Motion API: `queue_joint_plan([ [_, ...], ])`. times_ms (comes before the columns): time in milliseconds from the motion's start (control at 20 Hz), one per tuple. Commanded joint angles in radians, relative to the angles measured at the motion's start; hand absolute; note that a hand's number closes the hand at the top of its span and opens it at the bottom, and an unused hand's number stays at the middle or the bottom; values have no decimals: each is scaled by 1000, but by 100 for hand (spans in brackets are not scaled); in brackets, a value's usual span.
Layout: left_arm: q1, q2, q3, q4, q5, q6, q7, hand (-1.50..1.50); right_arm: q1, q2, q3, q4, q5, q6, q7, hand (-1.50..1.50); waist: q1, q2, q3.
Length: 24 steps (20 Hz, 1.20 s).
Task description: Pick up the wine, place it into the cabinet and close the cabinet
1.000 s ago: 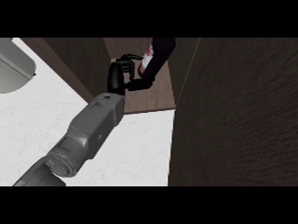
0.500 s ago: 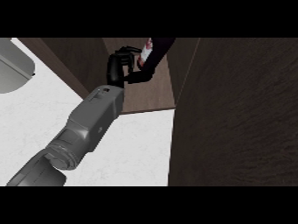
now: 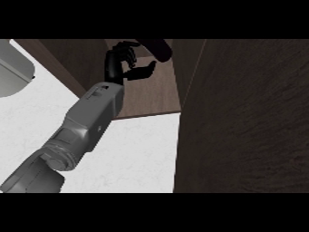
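Note:
The wine bottle [image 3: 159, 48] shows as a dark shape at the top of the head view, inside the brown cabinet [image 3: 148, 98]; only part of it is visible. My left hand [image 3: 124, 66] sits just left of the bottle and below it, inside the cabinet opening, at the end of a grey forearm that rises from the lower left. Its fingers are relaxed and its thumb points toward the bottle, with a small gap between hand and bottle. The cabinet's open door [image 3: 250, 118] fills the right side. My right hand does not show.
A rounded pale grey object [image 3: 3, 68] sits at the upper left edge. The white counter [image 3: 137, 154] spreads below the cabinet. The cabinet's left wall [image 3: 66, 59] runs diagonally beside my forearm.
The hand was curled round the bottle in the earlier frames. Its fingers have now come off, and the bottle stays in the cabinet, slightly right of the hand.

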State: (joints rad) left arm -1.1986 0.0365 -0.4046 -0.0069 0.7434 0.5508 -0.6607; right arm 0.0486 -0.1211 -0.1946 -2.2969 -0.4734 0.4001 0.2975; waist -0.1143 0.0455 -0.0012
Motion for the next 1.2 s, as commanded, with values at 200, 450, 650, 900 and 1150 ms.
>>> queue_joint_plan([
  [200,9,46,-35,7,-44,27,54,-150,1,0,-10,2,-7,12,-17,-150,-8,6,0],
  [450,57,26,-39,6,-54,44,48,-150,-6,-5,-12,8,-18,5,-6,-150,-4,8,0],
  [650,61,25,-32,6,-53,73,38,-150,-16,-8,1,0,12,1,2,-150,1,9,-1],
  [900,42,56,-17,2,-46,36,31,-150,17,-11,-14,-4,-15,26,-12,-150,-1,5,-1],
  [1150,49,37,-1,-18,-40,-4,-22,-150,23,9,13,-47,4,1,6,-150,7,-2,-2],
])
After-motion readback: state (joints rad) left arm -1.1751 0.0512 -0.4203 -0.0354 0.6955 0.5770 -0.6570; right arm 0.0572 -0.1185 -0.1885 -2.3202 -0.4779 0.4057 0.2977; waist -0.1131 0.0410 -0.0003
